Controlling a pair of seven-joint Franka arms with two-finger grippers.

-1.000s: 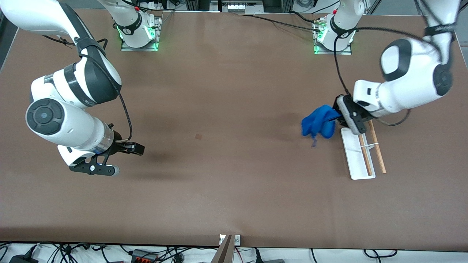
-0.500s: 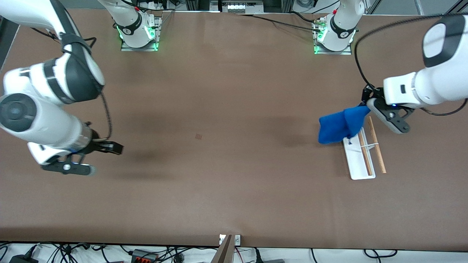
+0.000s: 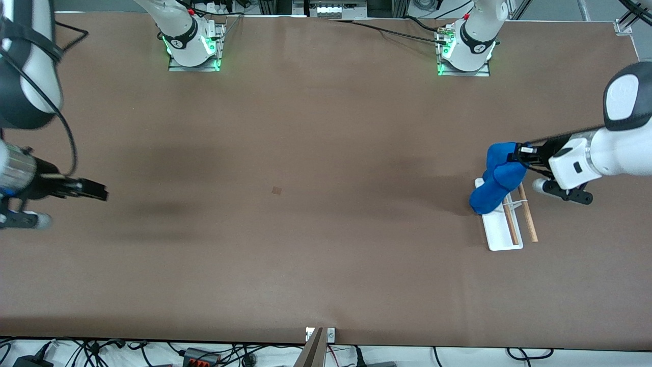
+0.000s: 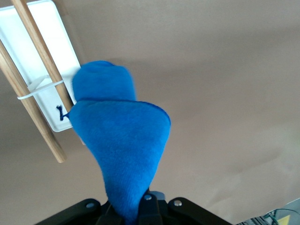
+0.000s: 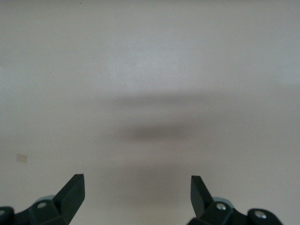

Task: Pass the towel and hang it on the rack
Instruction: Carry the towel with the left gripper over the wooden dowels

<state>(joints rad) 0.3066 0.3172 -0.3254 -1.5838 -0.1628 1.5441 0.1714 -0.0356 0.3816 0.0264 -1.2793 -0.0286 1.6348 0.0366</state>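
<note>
- Over the rack (image 3: 504, 224), near the table's (image 3: 305, 153) left-arm edge, the left gripper (image 3: 520, 154) pinches the towel (image 3: 496, 178), which dangles onto it.
- The right gripper (image 5: 137, 190) moves with fingers wide apart toward the right-arm edge, holding nothing.

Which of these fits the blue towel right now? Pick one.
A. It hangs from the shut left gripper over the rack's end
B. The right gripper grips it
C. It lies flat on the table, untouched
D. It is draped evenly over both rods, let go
A: the towel hangs bunched from the shut left gripper over the end of the rack, while the right gripper is open and holds nothing, over bare table at the right arm's end.
</note>
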